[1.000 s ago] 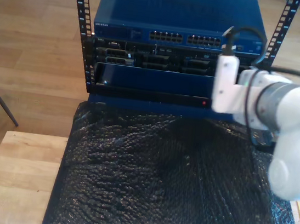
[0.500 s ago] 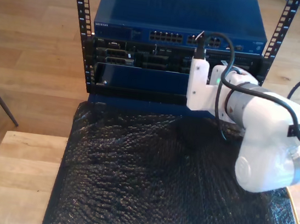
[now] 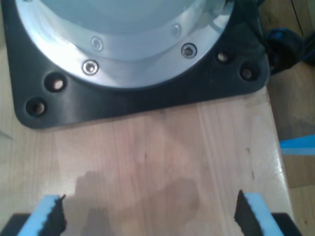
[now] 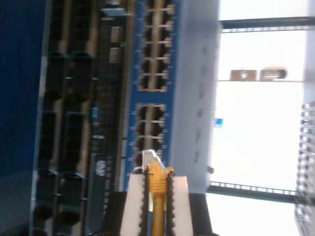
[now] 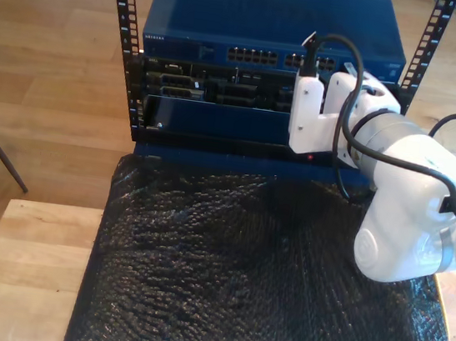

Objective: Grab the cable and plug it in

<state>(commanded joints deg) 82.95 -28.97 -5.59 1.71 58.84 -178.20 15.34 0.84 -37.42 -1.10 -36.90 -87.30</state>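
While your first gripper (image 3: 147, 216) looks down at bare wood, its two blue-padded jaws stand spread with nothing between them; one black arm base (image 3: 142, 93) sits just beyond.

Second wrist view: your second gripper (image 4: 156, 184) pinches the one yellow cable (image 4: 157, 206), whose long axis runs straight out along the jaws. The clear plug (image 4: 150, 158) points at the blue switch (image 4: 170, 98), close to a port and probably not yet seated. Two port blocks are visible.

Exterior view: one white arm (image 5: 394, 184) reaches toward the switch's right-hand ports, so it is the nearer arm.
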